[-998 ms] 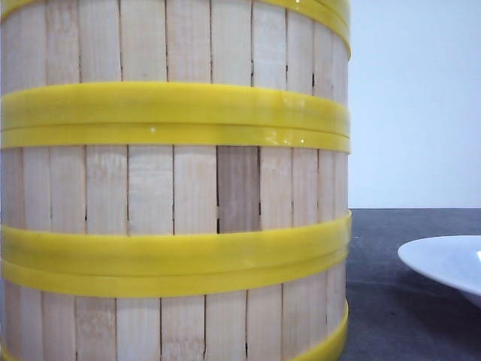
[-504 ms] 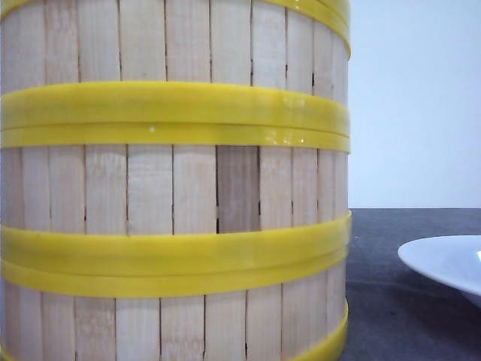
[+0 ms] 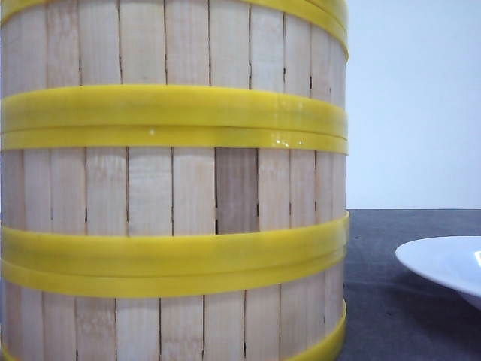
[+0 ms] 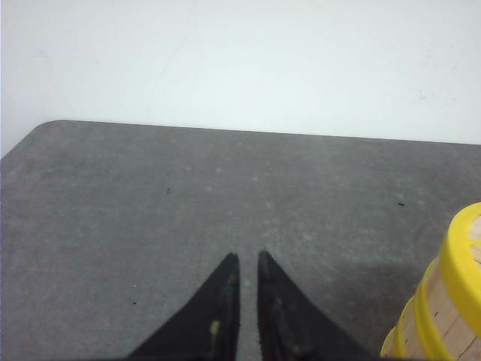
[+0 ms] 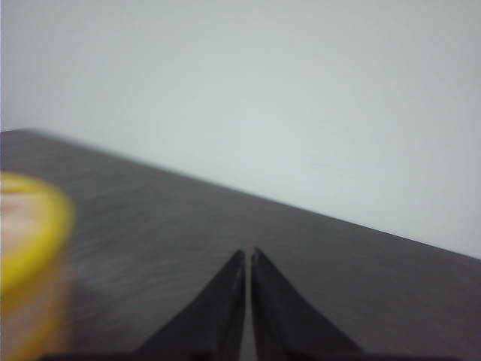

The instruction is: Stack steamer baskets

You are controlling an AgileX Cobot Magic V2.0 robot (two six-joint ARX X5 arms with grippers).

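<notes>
Three steamer baskets stand stacked right in front of the front camera: the top one (image 3: 173, 41), the middle one (image 3: 173, 188) and the bottom one (image 3: 173, 327), pale slats between yellow rims. Neither gripper shows in that view. In the left wrist view my left gripper (image 4: 246, 257) hovers over bare table, shut with only a slit between its black fingers and nothing in it, and the stack's edge (image 4: 455, 301) lies off to one side. My right gripper (image 5: 249, 253) is shut and empty too, with a blurred basket rim (image 5: 30, 248) apart from it.
A white plate (image 3: 443, 263) sits on the dark grey table (image 3: 391, 308) to the right of the stack. A pale wall runs behind the table. The table's rounded far corner (image 4: 45, 128) appears in the left wrist view.
In the front view the stack has shifted very slightly left, and its upper rim sits a few pixels lower. The plate has barely moved.
</notes>
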